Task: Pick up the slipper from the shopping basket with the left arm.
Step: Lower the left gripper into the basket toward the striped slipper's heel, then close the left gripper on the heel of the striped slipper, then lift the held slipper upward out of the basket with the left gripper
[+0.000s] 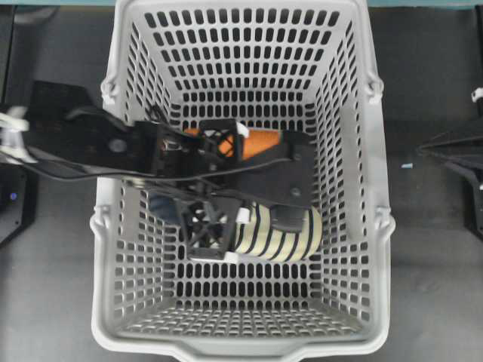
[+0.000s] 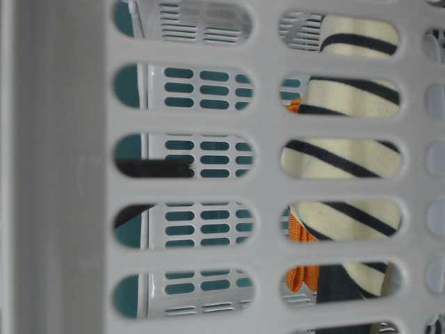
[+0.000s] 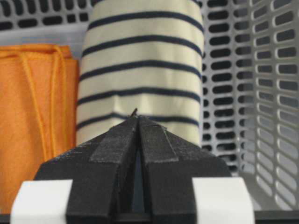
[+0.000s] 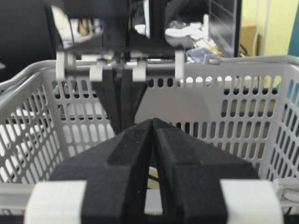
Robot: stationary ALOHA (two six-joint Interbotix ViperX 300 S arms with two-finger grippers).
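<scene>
We see the slipper (image 1: pixel 283 235) lying on the floor of the shopping basket (image 1: pixel 362 188), cream and navy striped, with its dark end toward the left of the overhead view and the orange cloth (image 1: pixel 260 142) just beside it toward the far wall. The left arm (image 1: pixel 98 143) reaches over the basket's left rim and down inside, and the left gripper (image 3: pixel 138 114) has its fingers (image 3: pixel 119 140) pressed together with no gap at the tips; in the left wrist view the slipper rises directly ahead of those tips and seems to touch them, but nothing is held between them. Orange cloth lies to the left of the slipper there. The right gripper (image 4: pixel 153 122) hangs outside the basket wall over the counter (image 1: pixel 430 249), its fingers also closed together on nothing
</scene>
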